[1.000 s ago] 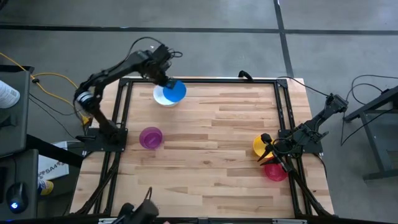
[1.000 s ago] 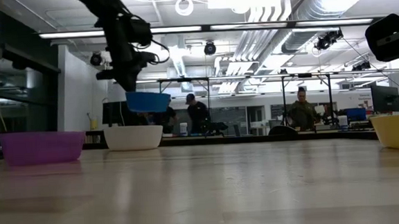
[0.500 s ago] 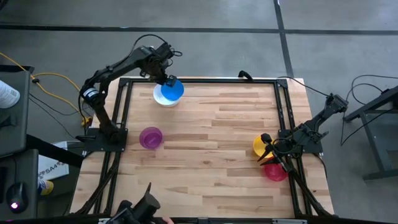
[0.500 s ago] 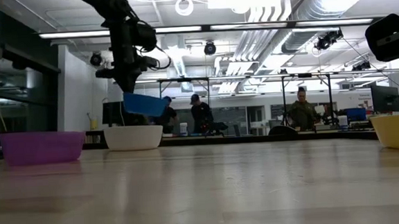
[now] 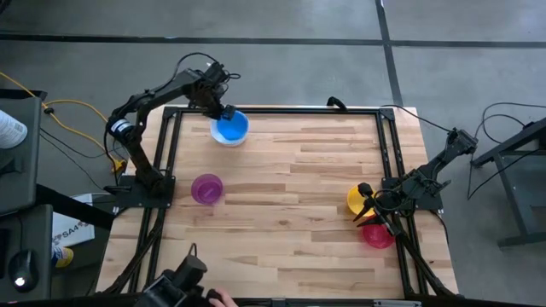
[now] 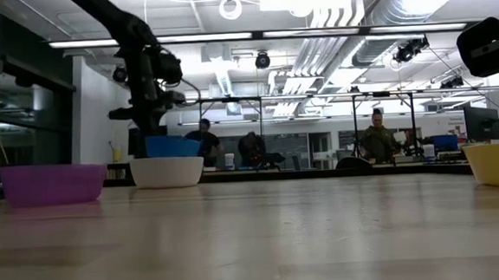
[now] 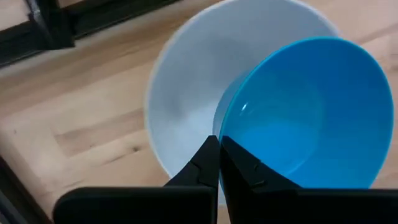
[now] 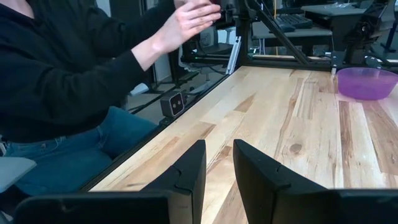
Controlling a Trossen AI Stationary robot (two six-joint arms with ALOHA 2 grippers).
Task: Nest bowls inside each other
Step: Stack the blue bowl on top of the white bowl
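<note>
While the left gripper [image 5: 224, 112] has its fingers pinched on the blue bowl's [image 5: 231, 127] rim, that bowl's still being lowered toward the white bowl [image 7: 186, 93] at the far left of the table. So one nesting still under way. Purple bowl [image 5: 206, 188], yellow bowl [image 5: 358, 200] and red-pink bowl [image 5: 377, 234] all sit loose. Right gripper [image 8: 217, 163] waits by those last two, fingers apart, holding nothing.

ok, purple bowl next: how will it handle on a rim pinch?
Purple bowl looks thin plastic, so probably light and fairly stiff. Its glossy wall may slip in the fingers. Sitting upright, wide and low in the low view, it seems unlikely to tip, but might slide on the smooth table.
</note>
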